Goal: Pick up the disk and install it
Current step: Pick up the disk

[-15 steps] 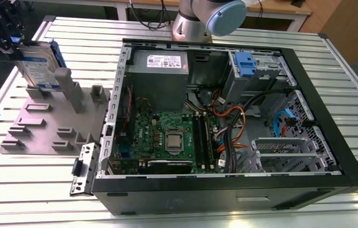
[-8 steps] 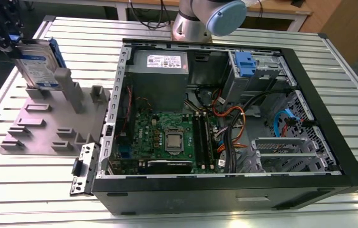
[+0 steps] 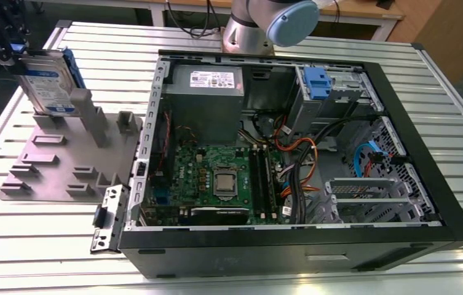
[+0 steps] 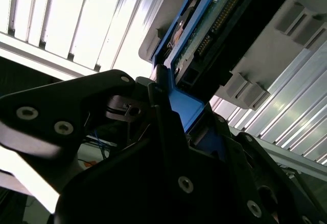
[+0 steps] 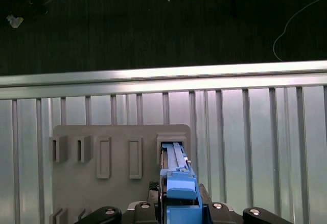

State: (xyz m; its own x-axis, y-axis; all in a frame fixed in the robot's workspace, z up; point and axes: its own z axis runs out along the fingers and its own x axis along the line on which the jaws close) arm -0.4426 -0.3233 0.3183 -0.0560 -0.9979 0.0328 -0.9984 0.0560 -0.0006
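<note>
Exterior view, upper left of the frame: the gripper is clamped on the top edge of the disk. The disk stands upright on the grey slotted fixture, left of the open computer case. In the second wrist view, black fingers pinch the blue carrier rail.

The exterior view is looking down obliquely from well apart over the desk and open computer case, with the gripper at the exterior view's left. Both wrist views are riding close behind the gripper. The first is facing straight down onto the grey holder plate, and the second is looking along the disk. All three views are sharing disk and plate.
</note>
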